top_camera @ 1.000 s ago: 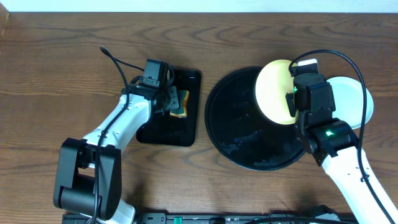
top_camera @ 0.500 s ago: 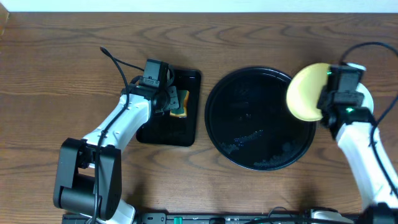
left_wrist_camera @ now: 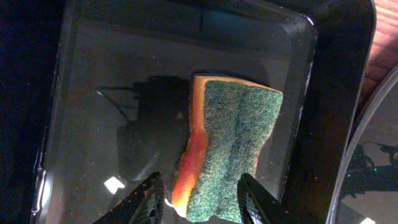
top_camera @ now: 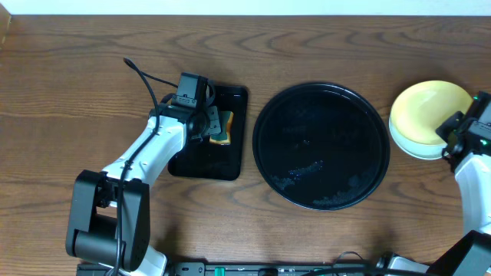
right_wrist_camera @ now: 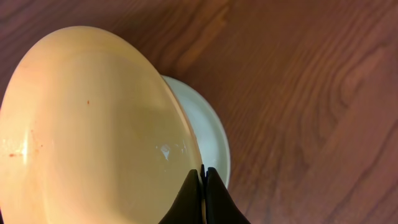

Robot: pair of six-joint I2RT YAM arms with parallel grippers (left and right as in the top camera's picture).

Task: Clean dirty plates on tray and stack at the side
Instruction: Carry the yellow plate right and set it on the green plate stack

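The right gripper (right_wrist_camera: 202, 186) is pinched tight on the rim of the pale yellow plate (right_wrist_camera: 87, 124), at the plate's 5 o'clock in the wrist view. An edge grip like this suits carrying a shallow dish and laying it down flat. That plate hangs over a light blue plate (right_wrist_camera: 205, 124) on the wooden table (right_wrist_camera: 311, 93); I judge this is the stack at the side. Being round, the yellow plate has no long axis. Its hollow faces up and it looks slightly tipped - whether it is seated below, I cannot tell.

At 9 o'clock of the stack lies the tray (top_camera: 322, 107), showing only wet specks.

Farther on at 9 o'clock, over the rectangular tray (left_wrist_camera: 336, 93), the left gripper (left_wrist_camera: 200, 180) straddles the sponge (left_wrist_camera: 230, 149), parked in shallow water. Squeezing or merely flanking it - I cannot tell. The sponge's long axis runs from 12 to 6 o'clock, green face up.
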